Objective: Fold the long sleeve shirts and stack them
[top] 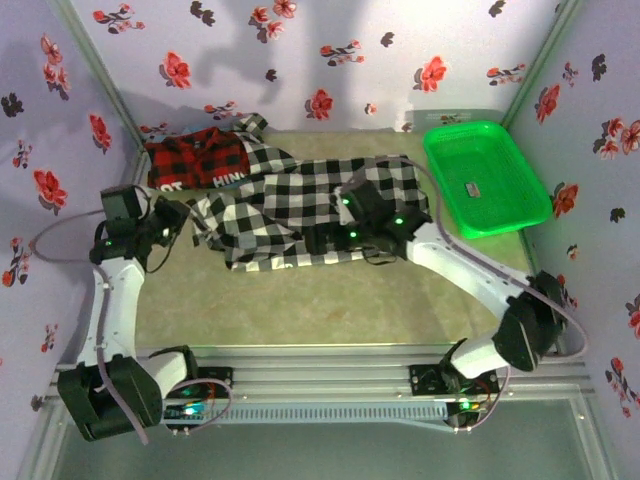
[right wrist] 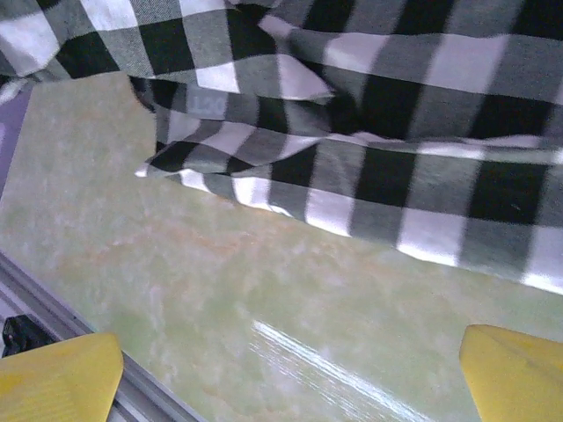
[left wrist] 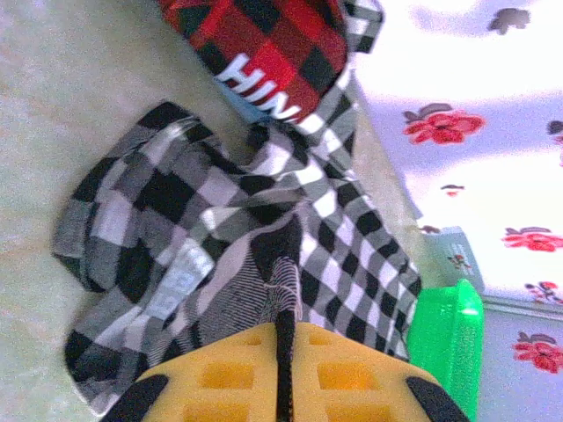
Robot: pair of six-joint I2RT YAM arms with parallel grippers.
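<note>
My left pincer [left wrist: 283, 352] is pressed together on a fold of the checked shirt [left wrist: 290, 202], sprawled across the middle of the desk [top: 330, 300]; my right pincer [right wrist: 281, 369] hangs spread by its hem. Limp, light cloth: I'd take hems or shoulders. The red shirt [left wrist: 264, 35], far left corner, reads "HIN"

our left arm [top: 108, 300] rises from its base at the near left and bends inward at the wrist, pointing to the right. our left gripper [left wrist: 283, 330] has its yellow fingers pressed flat together, pinching a fold of the checked shirt [left wrist: 339, 220] at their tips. our right arm [top: 470, 275] swings out to an elbow at the far right, then reaches back toward the middle. our right gripper [right wrist: 286, 343] is spread wide, holding nothing.
</note>
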